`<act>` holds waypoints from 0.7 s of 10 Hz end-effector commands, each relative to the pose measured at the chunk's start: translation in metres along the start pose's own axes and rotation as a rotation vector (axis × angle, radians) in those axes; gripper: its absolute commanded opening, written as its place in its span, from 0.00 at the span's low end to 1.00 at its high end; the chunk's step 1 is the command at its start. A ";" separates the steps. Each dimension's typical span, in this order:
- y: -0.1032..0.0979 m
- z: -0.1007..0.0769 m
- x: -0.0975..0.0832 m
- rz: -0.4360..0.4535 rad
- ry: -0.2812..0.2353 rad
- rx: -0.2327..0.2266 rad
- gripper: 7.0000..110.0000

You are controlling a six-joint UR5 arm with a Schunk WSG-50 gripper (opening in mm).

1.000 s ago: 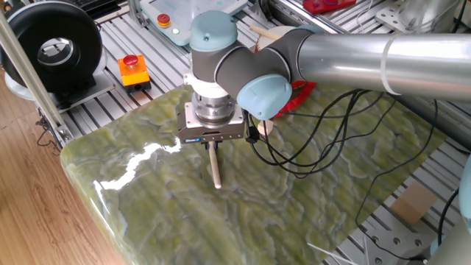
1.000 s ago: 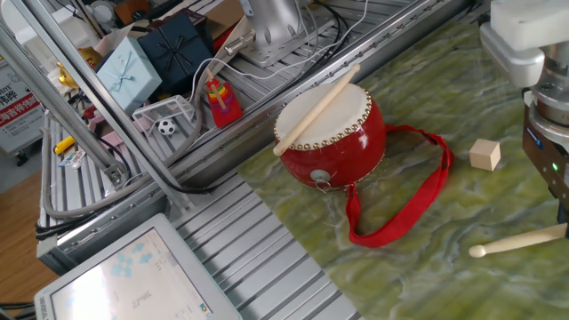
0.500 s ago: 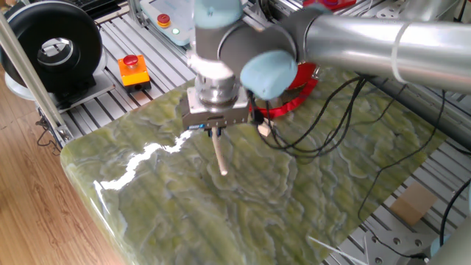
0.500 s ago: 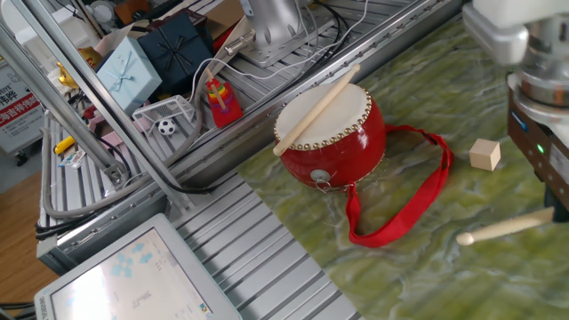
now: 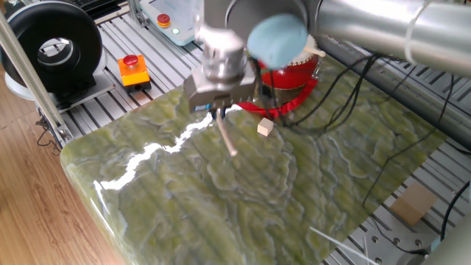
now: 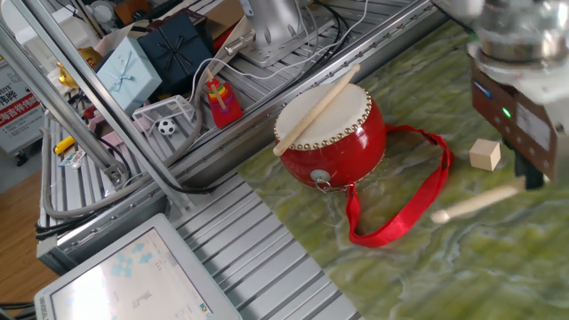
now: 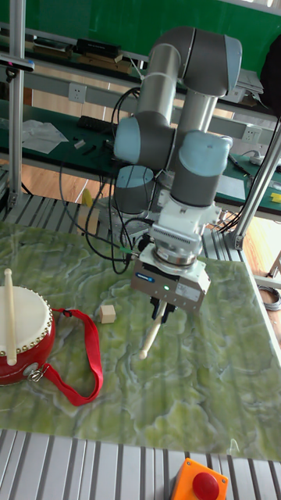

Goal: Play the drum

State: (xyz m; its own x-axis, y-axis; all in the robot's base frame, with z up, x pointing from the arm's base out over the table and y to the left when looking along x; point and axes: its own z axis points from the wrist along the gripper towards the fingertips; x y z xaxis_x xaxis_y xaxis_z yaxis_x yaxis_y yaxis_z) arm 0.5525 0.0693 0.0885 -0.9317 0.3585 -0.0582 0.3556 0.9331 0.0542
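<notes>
The drum (image 6: 333, 133) is red with a cream skin and stands at the mat's edge; it also shows in the tall view (image 7: 23, 332) and behind the arm (image 5: 293, 72). One drumstick (image 6: 318, 107) lies across its skin. My gripper (image 5: 218, 112) (image 6: 533, 180) (image 7: 161, 311) is shut on a second drumstick (image 6: 476, 202) (image 7: 150, 336) (image 5: 227, 137), held off the mat with its tip slanting down, beside the drum and apart from it.
A red ribbon strap (image 6: 404, 200) trails from the drum over the green mat (image 5: 221, 199). A small wooden cube (image 6: 484, 154) (image 5: 265, 128) lies between drum and gripper. An orange box with a red button (image 5: 132, 70) sits off the mat. Cables hang from the arm.
The gripper has risen and travelled toward the drum, carrying the drumstick off the mat. The drum, the stick on it and the cube have stayed put.
</notes>
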 end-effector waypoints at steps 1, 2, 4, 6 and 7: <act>-0.014 -0.040 -0.013 -0.081 0.022 -0.038 0.00; -0.017 -0.044 -0.014 -0.098 0.011 -0.034 0.00; -0.017 -0.044 -0.016 -0.103 0.004 -0.034 0.00; -0.025 -0.041 -0.015 -0.102 0.013 0.003 0.00; -0.027 -0.040 -0.016 -0.104 0.013 0.010 0.00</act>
State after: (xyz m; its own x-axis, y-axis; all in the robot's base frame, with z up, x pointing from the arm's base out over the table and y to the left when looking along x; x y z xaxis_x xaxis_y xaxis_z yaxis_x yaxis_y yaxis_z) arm 0.5556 0.0426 0.1252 -0.9625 0.2653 -0.0559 0.2627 0.9636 0.0495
